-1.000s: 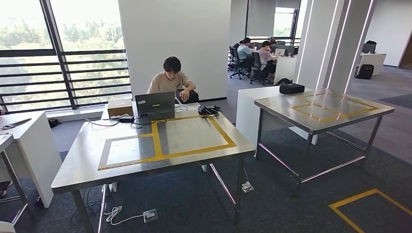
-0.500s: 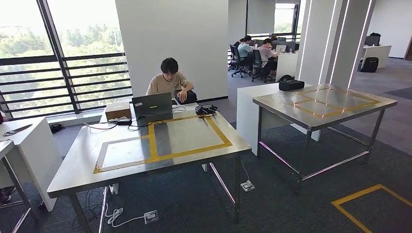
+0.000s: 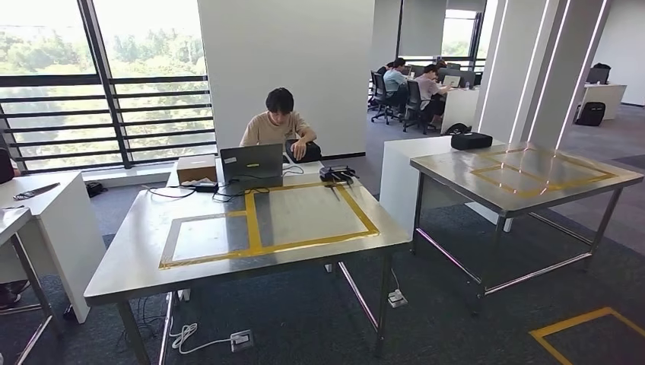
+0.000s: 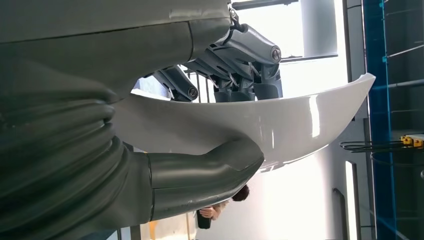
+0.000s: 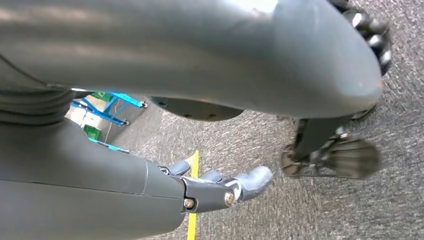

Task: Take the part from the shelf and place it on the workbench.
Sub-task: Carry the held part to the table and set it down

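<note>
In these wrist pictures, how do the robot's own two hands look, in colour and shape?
The left hand has a smooth grey cover that turns ribbed toward the wrist, a thick rounded grey thumb, and darker angular fingers with round silver pivot screws. The right hand has the same glossy grey shell, and its slim blue-grey fingers have rounded tips and small silver screws at the knuckles.

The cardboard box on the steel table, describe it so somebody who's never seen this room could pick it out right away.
Start at the near steel table marked with yellow tape. At its far edge, where a person sits, an open laptop stands, and the cardboard box lies just left of it. It is the only plain brown thing there; the neighbours are dark cables and electronics.
</note>
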Robot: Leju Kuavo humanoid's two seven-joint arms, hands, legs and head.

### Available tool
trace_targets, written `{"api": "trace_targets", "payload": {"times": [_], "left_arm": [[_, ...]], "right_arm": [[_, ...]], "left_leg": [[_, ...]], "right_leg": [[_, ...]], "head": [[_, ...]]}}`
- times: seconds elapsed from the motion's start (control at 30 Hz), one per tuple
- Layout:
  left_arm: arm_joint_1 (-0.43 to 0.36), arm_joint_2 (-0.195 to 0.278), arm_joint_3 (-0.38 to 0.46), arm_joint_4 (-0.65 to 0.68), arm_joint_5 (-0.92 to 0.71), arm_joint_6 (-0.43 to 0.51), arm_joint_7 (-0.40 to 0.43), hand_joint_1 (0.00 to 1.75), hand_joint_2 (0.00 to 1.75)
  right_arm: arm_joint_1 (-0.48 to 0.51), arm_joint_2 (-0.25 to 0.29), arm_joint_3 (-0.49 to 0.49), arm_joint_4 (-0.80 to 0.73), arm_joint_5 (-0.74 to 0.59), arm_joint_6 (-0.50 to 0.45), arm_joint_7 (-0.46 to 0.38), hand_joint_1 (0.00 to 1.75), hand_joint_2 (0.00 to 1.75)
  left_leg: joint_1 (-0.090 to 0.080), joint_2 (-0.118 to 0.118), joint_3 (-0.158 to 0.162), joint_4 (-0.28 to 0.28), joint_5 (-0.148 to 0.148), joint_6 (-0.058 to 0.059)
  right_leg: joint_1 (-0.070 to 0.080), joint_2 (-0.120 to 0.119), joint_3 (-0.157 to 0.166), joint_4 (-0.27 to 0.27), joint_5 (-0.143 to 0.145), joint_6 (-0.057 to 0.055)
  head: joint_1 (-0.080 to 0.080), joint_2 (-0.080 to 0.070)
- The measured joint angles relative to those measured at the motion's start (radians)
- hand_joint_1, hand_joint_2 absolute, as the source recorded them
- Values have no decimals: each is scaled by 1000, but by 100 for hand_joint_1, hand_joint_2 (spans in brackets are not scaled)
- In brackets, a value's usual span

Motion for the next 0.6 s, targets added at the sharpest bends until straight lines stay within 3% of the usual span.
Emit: {"api": "trace_targets", "payload": {"times": [0.03, 0.1, 0.17, 0.27, 0.33, 0.4, 0.43, 0.5, 0.53, 0.57, 0.6], "left_arm": [[0, -3, 0, 1, -3, -2, 0, 175, 175], [0, -8, -1, 2, -10, -7, 0, 175, 175], [-2, -14, -4, 4, -17, -12, 0, 175, 175], [-7, -19, -8, 7, -24, -13, 1, 175, 175], [-12, -21, -9, 7, -30, -12, 0, 175, 175], [-13, -25, -11, 8, -36, -10, -1, 175, 175], [-13, -27, -11, 8, -38, -10, 0, 175, 175], [-10, -31, -12, 8, -39, -9, 1, 175, 175], [-9, -33, -12, 8, -40, -9, 1, 175, 175], [-8, -34, -12, 8, -41, -9, 1, 175, 175], [-6, -35, -13, 7, -42, -9, 1, 175, 175]], "right_arm": [[1, 0, 0, 0, 0, 0, 1, 0, 0], [3, 0, -1, 0, -1, 0, 1, 0, 0], [4, 0, -2, 1, -3, 0, -3, 0, 0], [5, 3, -4, 1, -4, 0, 0, 0, 0], [3, 4, -6, 1, -4, -2, 3, 0, 0], [1, 5, -8, 1, -4, -3, 2, 0, 0], [1, 5, -8, 1, -4, -3, 1, 0, 0], [4, 5, -8, 1, -4, -3, 0, 0, 0], [6, 5, -8, 1, -3, -3, 0, 0, 0], [6, 5, -8, 1, -3, -2, 0, 0, 0], [7, 6, -8, 1, -3, -1, 0, 0, 0]], "left_leg": [[0, -2, 10, 0, -8, -2], [0, -5, 32, 1, -27, -8], [-1, -6, 43, 2, -48, -20], [-1, -7, 65, 13, -58, -41], [0, -2, 45, 75, -52, -49], [2, 3, -36, 196, -73, -56], [2, 4, -84, 251, -100, -59], [2, 5, -149, 289, -148, -60], [2, 5, -161, 265, -143, -57], [2, 6, -162, 217, -109, -53], [0, 8, -158, 156, -46, -46]], "right_leg": [[-1, 0, 1, -34, 28, -1], [-1, 1, 36, -163, 114, -7], [4, 1, 63, -243, 144, -17], [6, 1, 88, -257, 133, -39], [2, 0, 118, -262, 124, -54], [1, 1, 141, -264, 106, -63], [1, 1, 150, -264, 96, -65], [2, 2, 175, -264, 73, -64], [2, 3, 191, -264, 61, -63], [2, 3, 208, -264, 47, -61], [2, 4, 223, -265, 34, -58]], "head": [[1, 0], [1, 0], [0, 0], [-1, 1], [-3, 0], [-6, 0], [-7, 0], [-7, 0], [-8, 0], [-8, 0], [-9, 0]]}}
